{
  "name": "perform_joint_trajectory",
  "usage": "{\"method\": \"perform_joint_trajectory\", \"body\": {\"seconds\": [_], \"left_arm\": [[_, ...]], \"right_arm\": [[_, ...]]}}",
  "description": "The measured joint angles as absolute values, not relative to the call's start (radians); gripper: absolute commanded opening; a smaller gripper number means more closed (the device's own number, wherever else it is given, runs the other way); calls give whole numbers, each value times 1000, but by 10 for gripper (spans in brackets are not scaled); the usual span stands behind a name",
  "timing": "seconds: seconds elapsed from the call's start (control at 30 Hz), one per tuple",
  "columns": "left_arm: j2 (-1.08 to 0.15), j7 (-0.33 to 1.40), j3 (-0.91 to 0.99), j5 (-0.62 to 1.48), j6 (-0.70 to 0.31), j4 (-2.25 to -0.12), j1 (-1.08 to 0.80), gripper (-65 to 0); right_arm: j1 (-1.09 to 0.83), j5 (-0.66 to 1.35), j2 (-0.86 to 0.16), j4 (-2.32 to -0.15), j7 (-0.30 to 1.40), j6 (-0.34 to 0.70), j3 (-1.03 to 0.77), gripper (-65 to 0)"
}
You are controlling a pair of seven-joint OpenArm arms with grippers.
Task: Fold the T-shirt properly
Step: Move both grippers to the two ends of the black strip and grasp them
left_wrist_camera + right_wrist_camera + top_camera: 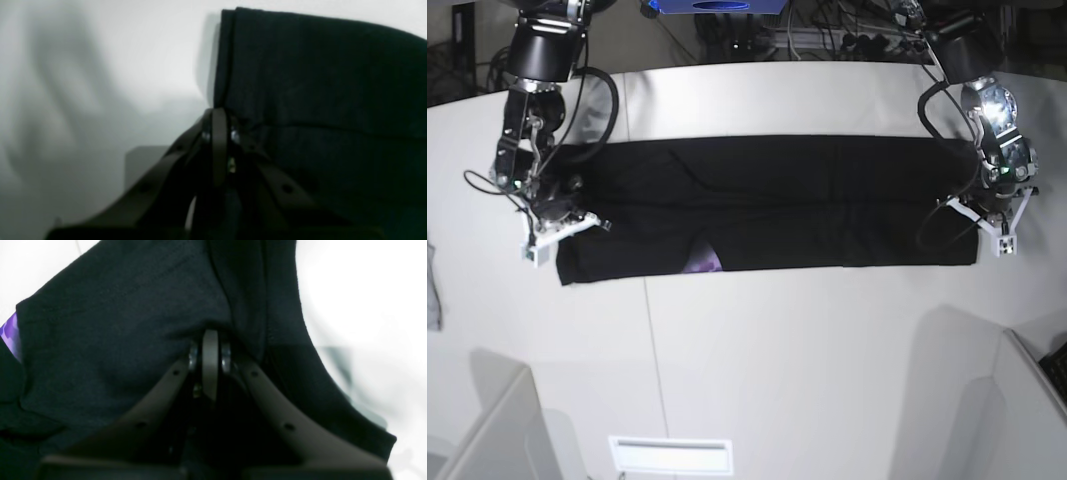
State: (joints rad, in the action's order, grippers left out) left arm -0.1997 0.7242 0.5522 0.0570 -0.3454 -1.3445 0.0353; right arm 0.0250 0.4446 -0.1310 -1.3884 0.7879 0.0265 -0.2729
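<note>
On the white tabletop (777, 350) the T-shirt (767, 205) is stretched into a long band; each end is clamped by a claw, left (220, 111), right (210, 335) (purple print seen only beyond left wrist view).

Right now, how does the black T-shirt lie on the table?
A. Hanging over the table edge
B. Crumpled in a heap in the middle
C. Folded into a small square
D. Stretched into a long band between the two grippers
D: the T-shirt lies as a long flat band, with the right gripper at one end and the left gripper at the other.
</note>
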Motion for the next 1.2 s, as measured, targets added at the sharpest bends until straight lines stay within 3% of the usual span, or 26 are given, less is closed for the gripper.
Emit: {"method": "perform_joint_trajectory", "body": {"seconds": [0.2,0.57,0.73,0.93,1.2], "left_arm": [[-200,806,556,61,-349,-1372,53,-650],[-208,922,634,87,-371,-1618,47,-650],[-223,969,786,237,-502,-1753,-15,-650],[-212,876,892,385,-534,-1718,-164,-650],[-213,745,889,474,-532,-1539,-194,-115]], "right_arm": [[19,435,-128,-1443,821,19,-273,-650],[-24,435,-124,-1713,891,15,-273,-650],[-77,430,-123,-1790,891,15,-271,-650],[-124,430,-126,-1792,892,16,-269,-650],[-134,433,-123,-1792,894,16,-268,-650]]}}
